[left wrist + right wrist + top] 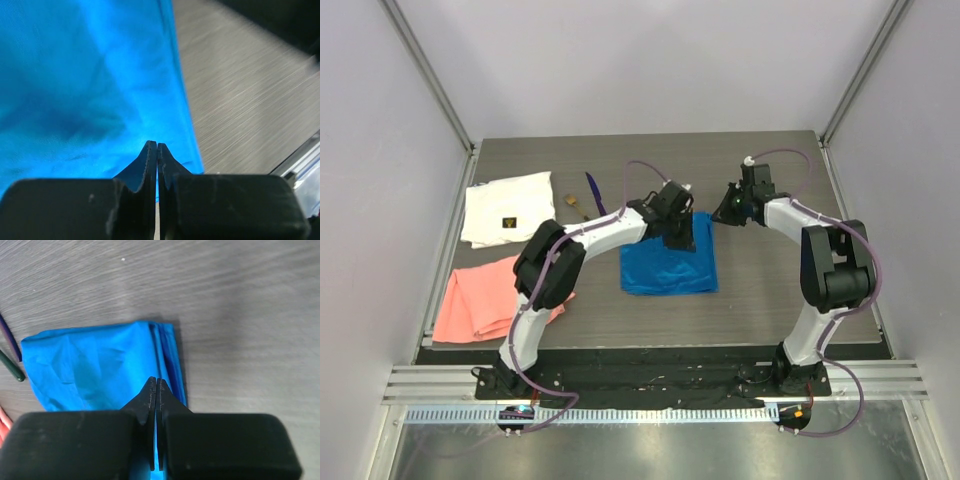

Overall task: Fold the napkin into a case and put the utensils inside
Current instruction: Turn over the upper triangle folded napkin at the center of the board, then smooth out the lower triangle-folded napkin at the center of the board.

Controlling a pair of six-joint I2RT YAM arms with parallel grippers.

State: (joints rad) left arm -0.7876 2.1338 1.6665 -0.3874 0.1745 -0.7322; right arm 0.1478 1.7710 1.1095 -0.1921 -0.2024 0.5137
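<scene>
napkin [665, 268], utensils [591, 190], cloths [505, 208] on table [770, 290]

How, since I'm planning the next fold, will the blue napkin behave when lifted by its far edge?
Probably floppy: the napkin lies creased and layered, so it should drape from any pinch. Thin, so likely light; may slide on the smooth table.

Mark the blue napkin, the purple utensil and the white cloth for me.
Napkin [665, 268]: top view, middle of the cloth.
Purple utensil [594, 193]: top view, mid-handle.
White cloth [500, 200]: top view, above its dark label.
</scene>
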